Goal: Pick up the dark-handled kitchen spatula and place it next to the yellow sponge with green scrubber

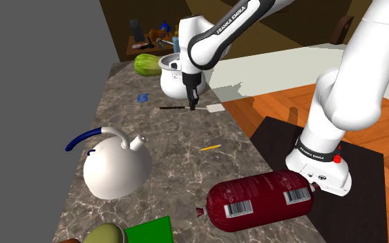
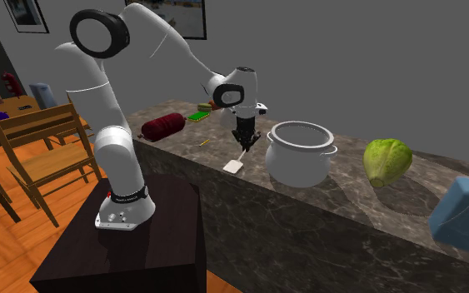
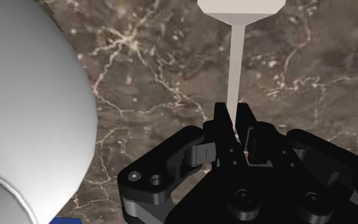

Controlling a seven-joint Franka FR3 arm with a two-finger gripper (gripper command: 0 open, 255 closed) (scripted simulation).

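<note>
Black fingers (image 3: 220, 127) pinch the pale-bladed, dark-handled spatula (image 3: 234, 70) at its thin shaft. Risk: it may pivot on lifting and strike the round white pot (image 3: 25, 114) just beside.

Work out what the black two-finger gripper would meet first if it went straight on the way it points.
Pointing straight down, the black gripper clasps the thin pale shaft of the dark-handled spatula. Going on, it would probably meet the brown marbled counter just beneath; the gap is unclear.
</note>
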